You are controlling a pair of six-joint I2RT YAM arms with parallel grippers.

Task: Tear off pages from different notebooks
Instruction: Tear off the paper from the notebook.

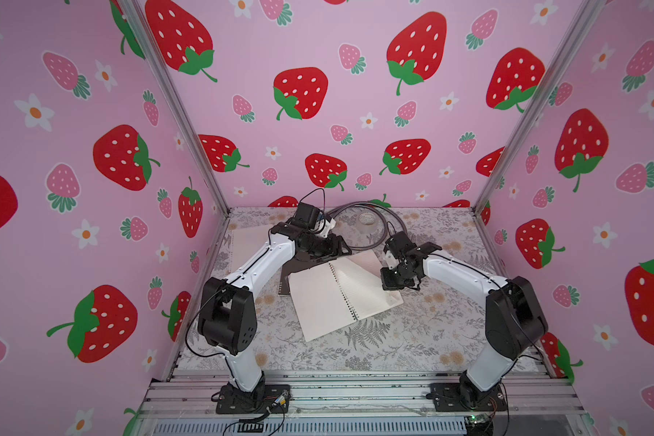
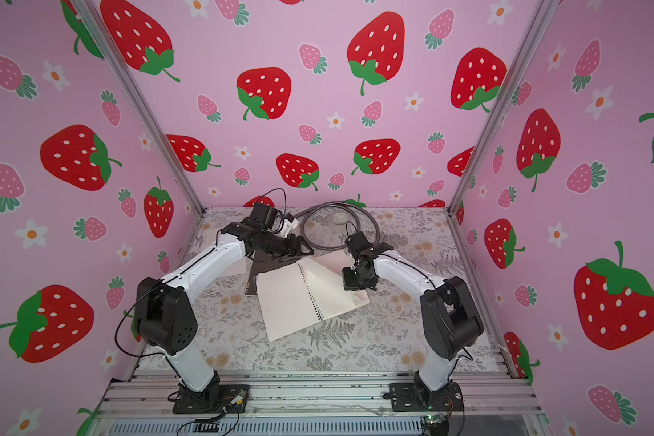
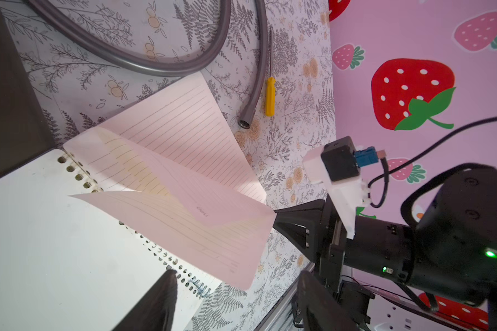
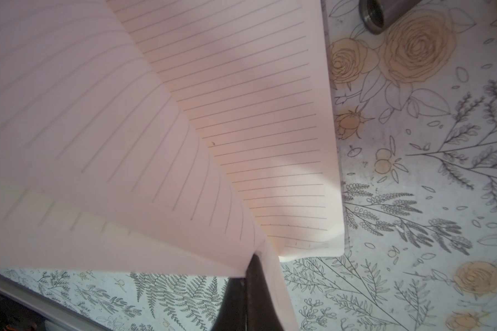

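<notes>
A lined page (image 3: pixel 190 226) of the open notebook (image 1: pixel 318 302) is pinched by the right gripper (image 4: pixel 254 259); the left gripper (image 3: pixel 238 273) is spread open

Open notebook (image 1: pixel 329 302) mid-worktop (image 1: pixel 431 332), spine running front to back. Second notebook (image 1: pixel 293 270) at its rear left corner, partly under it. Loose page (image 1: pixel 248 238) further left, near the left wall. Hose (image 3: pixel 167 70) looped at the rear, tape roll (image 1: pixel 367 222) inside the loop, screwdriver (image 3: pixel 269 96) beside the hose's end. Right hand (image 4: pixel 253 266) at the open notebook's right edge, lifted page (image 4: pixel 127 143) pinched in it.
</notes>
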